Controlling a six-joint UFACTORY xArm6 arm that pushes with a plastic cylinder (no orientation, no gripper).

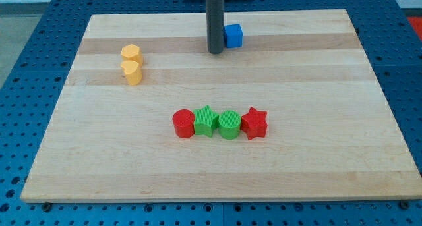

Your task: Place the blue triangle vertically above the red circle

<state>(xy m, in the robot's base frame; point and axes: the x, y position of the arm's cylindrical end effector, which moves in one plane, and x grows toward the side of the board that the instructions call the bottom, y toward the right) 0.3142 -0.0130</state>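
Note:
The red circle [183, 124] lies at the left end of a row of blocks in the middle of the board. A blue block [233, 35] sits near the view's top, its shape partly hidden behind the rod; it looks cube-like from here. My tip [215, 51] rests on the board just left of the blue block, touching or nearly touching it. No other blue block shows.
A green star [206, 122], a green circle [229, 124] and a red star [254, 123] continue the row to the right of the red circle. Two yellow blocks [131, 54] [133, 72] sit together at the upper left. The wooden board [369, 153] lies on a blue perforated table.

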